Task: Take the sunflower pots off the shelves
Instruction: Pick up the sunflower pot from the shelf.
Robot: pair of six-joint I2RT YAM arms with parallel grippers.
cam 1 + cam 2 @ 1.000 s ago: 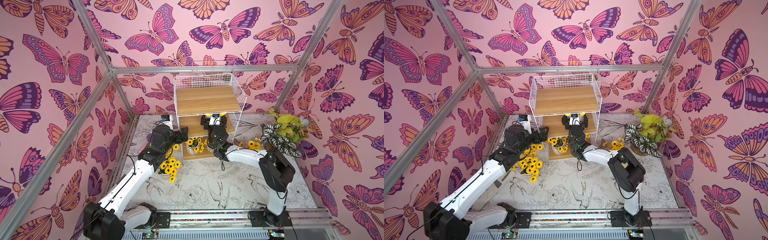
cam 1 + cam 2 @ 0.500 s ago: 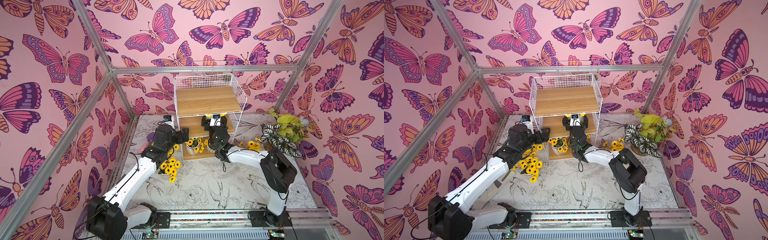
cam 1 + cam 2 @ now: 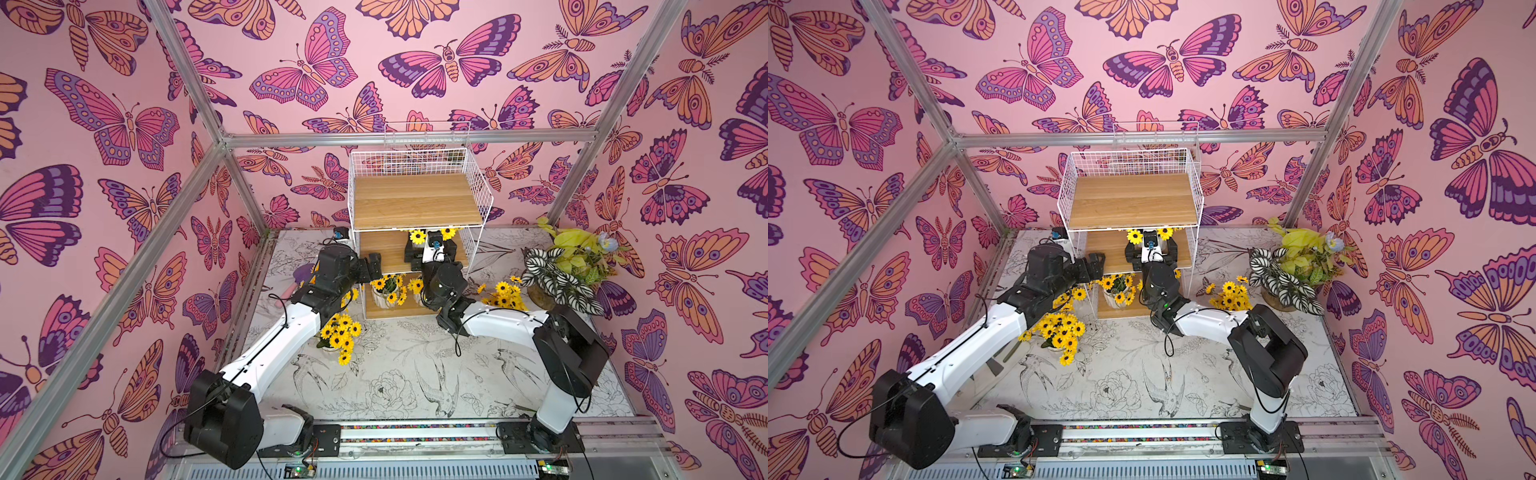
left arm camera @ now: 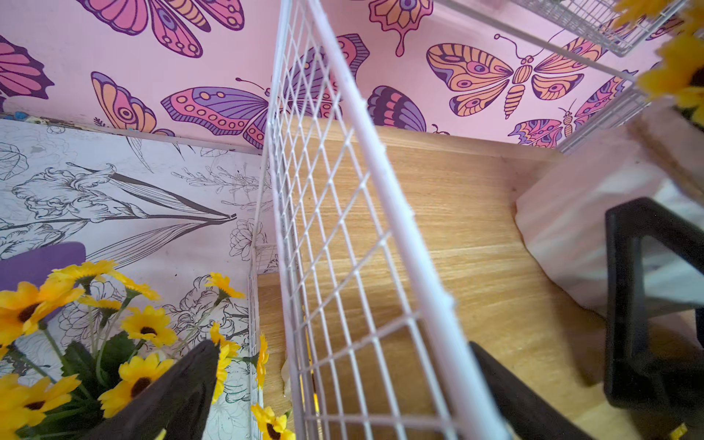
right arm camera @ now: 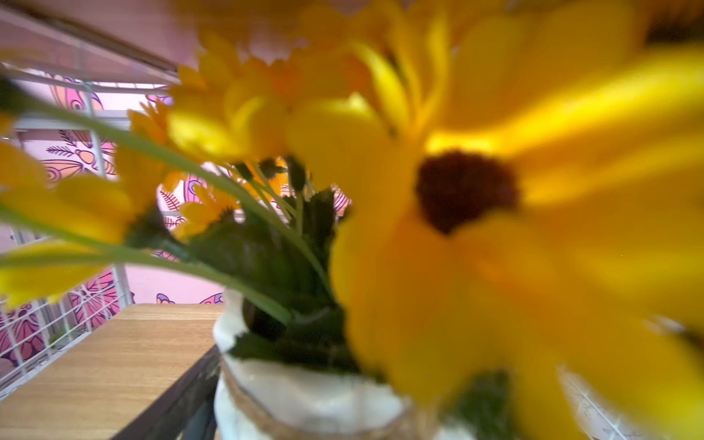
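since the earlier frames the right tool [image 3: 430, 249] has been drawn a little way out of the middle tier of the shelves [image 3: 415, 201], and more yellow bloom is now shown under the top board's front edge. the left tool [image 3: 374, 266] has been brought closer to the rack's side.

the right tool is closed on the middle-tier pot [image 5: 304, 392], whose flowers are seen at 12 o'clock of it in both top views. the left tool is held open and empty, its fingers [image 4: 179, 396] set either side of the rack's corner wire, with that pot at 3 o'clock.

a bottom-tier pot [image 3: 388, 291] is seen at 5 o'clock of the left tool, and a second bunch [image 3: 415, 286] beside it is partly hidden by the right arm. on the surface [image 3: 395, 374] a near pot [image 3: 338, 334] is placed at 7 o'clock of the left tool, and a far pot [image 3: 503, 296] at 4 o'clock of the right tool.
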